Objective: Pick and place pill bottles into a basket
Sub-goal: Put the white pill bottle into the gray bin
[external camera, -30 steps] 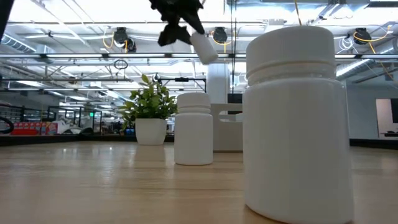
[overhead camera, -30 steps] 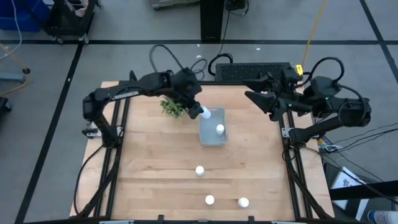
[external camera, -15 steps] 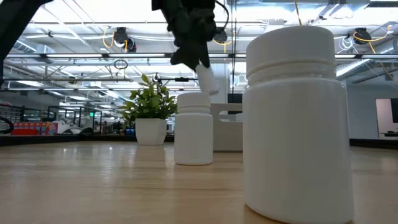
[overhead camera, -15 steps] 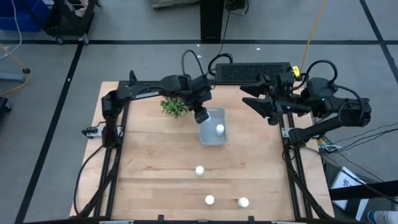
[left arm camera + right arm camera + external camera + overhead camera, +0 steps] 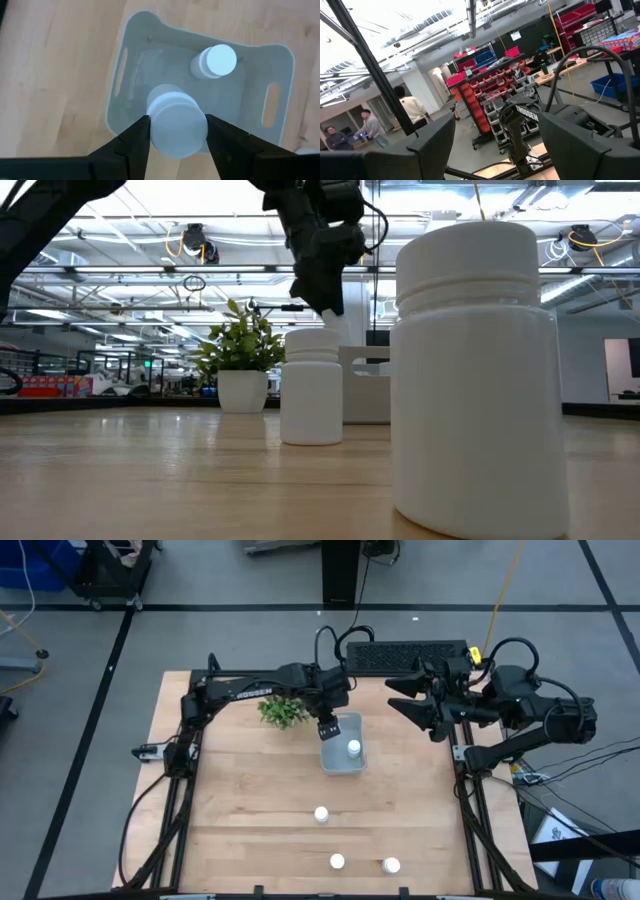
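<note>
A plant stands just left of the basket. The left gripper hangs over the basket, clamping a pill bottle. Another bottle sits inside. Three bottles stand nearer the front. The right gripper waits open, right of the basket.

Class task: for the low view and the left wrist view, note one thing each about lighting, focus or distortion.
Low view: the nearest white round pill bottle looms far larger than the white bottle behind it, and bright ceiling lights wash out the top. Left wrist view: the bottle held in the left gripper looks soft-edged, while the pale blue-grey plastic basket below is crisper.
</note>
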### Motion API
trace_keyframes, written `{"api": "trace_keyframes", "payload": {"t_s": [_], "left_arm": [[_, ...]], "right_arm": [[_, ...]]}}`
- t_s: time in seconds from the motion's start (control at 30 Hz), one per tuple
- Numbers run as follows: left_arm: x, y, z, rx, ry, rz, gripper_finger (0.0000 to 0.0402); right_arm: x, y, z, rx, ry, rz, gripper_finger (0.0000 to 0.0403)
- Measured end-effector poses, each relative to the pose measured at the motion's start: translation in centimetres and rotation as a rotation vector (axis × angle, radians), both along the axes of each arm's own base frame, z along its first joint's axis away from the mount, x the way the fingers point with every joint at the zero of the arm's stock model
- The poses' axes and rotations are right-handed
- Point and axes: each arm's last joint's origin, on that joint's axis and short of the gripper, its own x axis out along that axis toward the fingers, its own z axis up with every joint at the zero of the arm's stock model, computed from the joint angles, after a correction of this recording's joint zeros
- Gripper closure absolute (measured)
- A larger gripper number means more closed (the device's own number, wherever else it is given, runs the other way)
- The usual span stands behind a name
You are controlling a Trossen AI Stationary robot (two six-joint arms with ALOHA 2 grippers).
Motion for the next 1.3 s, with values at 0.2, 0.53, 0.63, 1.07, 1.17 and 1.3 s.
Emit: {"api": "trace_keyframes", "payload": {"t_s": [0.2, 0.53, 0.63, 1.07, 1.17, 1.3], "left_arm": [[0.3, 0.1, -0.7, 0.007, 0.014, -0.019, 0.0238], [1.6, 0.2, -4.1, -0.038, 0.081, -0.024, 0.0199], [2.0, 0.2, -5.3, -0.037, 0.107, -0.028, 0.0221], [2.2, 0.6, -5.3, -0.065, 0.072, 0.013, 0.0318], [2.2, 0.6, -5.3, -0.057, 0.069, -0.024, 0.0318], [2.3, 0.2, -5.3, -0.112, 0.053, -0.041, 0.0287]], "right_arm": [[0.0, 0.0, 0.0, -0.004, 0.003, -0.001, 0.0122], [0.0, 0.0, -0.3, -0.008, 0.026, -0.001, 0.0122], [0.1, 0.0, -0.4, -0.009, 0.042, -0.001, 0.0122], [0.1, 0.1, -0.6, -0.015, 0.065, 0.024, 0.0122], [0.1, 0.1, -0.6, -0.011, 0.065, 0.025, 0.0122], [0.1, 0.1, -0.6, -0.008, 0.064, 0.025, 0.0122]]}}
